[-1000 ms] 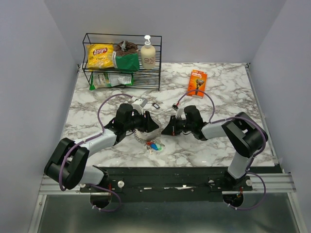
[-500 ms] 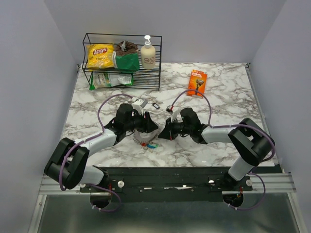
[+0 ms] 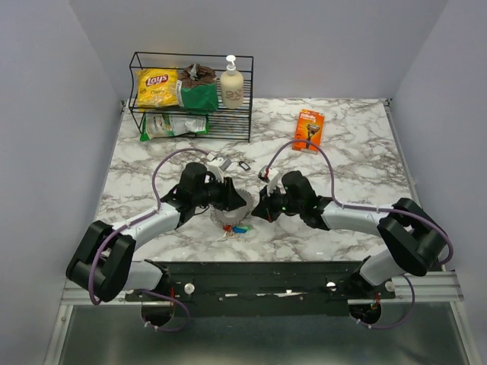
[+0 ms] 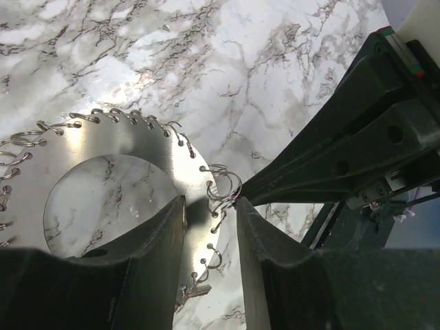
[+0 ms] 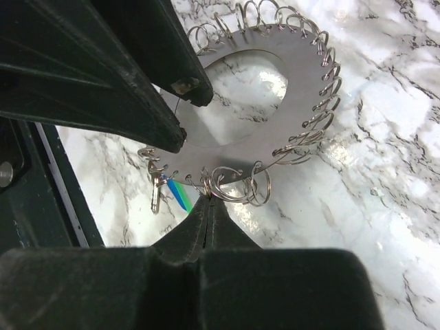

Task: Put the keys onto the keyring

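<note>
Bright even light, glare on keyring [image 4: 103, 141]

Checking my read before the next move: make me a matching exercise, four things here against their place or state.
1 left hand
2 right hand
3 keys
4 orange pack

A shut, tips at the keyring's rim
B lying away from both hands
C clamps the keyring's band
D at the keyring's near edge

Pairs: 1-C, 2-A, 3-D, 4-B
</note>
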